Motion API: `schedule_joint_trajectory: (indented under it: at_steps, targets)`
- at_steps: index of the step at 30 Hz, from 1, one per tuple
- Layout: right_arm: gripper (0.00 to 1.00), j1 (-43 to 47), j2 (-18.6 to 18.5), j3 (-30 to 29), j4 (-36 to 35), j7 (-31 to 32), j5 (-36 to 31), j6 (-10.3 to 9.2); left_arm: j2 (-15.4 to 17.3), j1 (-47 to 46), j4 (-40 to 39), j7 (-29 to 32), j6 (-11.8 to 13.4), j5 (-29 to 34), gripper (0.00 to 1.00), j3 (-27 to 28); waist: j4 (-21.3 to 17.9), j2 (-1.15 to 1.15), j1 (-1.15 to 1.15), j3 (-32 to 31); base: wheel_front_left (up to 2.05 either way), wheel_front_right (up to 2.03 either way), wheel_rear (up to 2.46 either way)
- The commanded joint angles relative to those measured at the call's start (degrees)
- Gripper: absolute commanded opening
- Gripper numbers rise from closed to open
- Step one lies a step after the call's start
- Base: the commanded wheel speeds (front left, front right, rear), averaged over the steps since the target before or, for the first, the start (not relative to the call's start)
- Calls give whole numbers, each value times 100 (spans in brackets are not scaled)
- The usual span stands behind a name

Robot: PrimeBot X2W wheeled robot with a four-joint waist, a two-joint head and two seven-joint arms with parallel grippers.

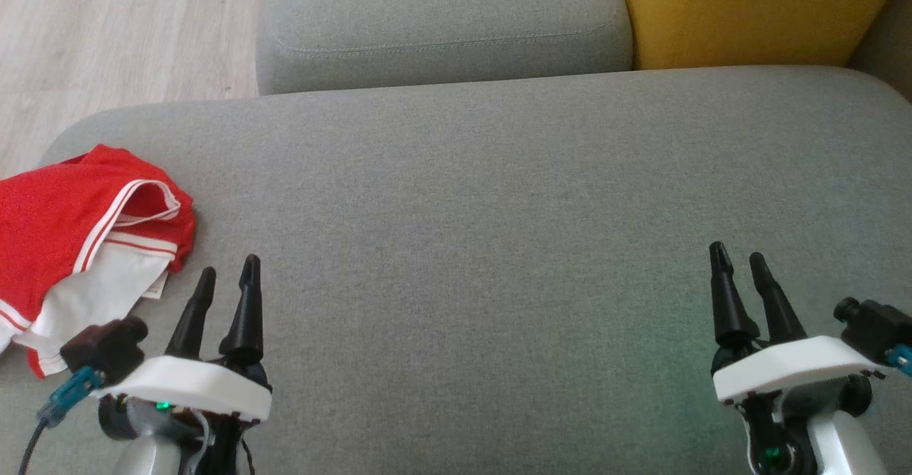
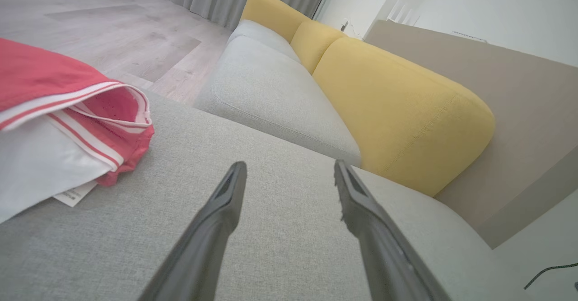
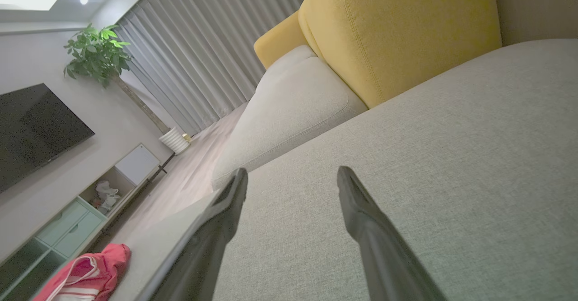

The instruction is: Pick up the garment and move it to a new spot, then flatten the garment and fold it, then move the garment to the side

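Here, a red-and-white garment (image 1: 64,226) lies crumpled at about 9 o'clock on the grey sofa seat (image 1: 463,190), at the seat's left edge. Part of it runs out of the head view on that side. Its red cloth with white stripes is folded over a white layer, and a small white label (image 1: 155,288) sticks out from underneath at the side nearest the robot.

The left pincer (image 1: 229,264) sits at about 7 o'clock in the head view, with the garment at roughly 10 o'clock from it, near but not touching. Its two dark fingers stand wide apart with nothing between them and hover above bare grey fabric.

The right pincer (image 1: 737,251) is at about 5 o'clock, well apart from the garment. Its fingers are likewise spread wide and hold nothing.

A second grey seat cushion (image 1: 442,19) lies at 12 o'clock, with a yellow back cushion (image 1: 748,12) at about 1 o'clock and pale wooden floor (image 1: 107,26) at 11 o'clock.

In the right wrist view a dark television (image 3: 31,129), a leafy plant (image 3: 95,53) and grey curtains (image 3: 203,43) stand beyond the sofa.
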Motion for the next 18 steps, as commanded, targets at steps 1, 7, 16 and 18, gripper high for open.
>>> schedule_joint_trajectory:
  at_steps: [1, 7, 16, 18]
  targets:
    - [100, -108, -34, 106, -237, -67, -298, 28, 162, -174, -191, -101, 71, 305, 100, 76, 7, 0, 0, -4, 0, 0, 0]
    - [100, -71, -8, 137, -257, -97, -821, 30, 230, -159, -140, -201, 225, 772, 100, -38, 22, 0, 0, -21, 0, 0, 0]
    - [100, -15, 43, 190, -277, -171, -1555, 33, 315, -118, -79, -352, 389, 1341, 100, -153, 16, 0, 0, -28, 0, 0, 0]
    - [100, -2, 52, 200, -278, -192, -1715, 34, 338, -113, -50, -385, 403, 1460, 100, -181, 15, 0, 0, -26, 0, 0, 0]
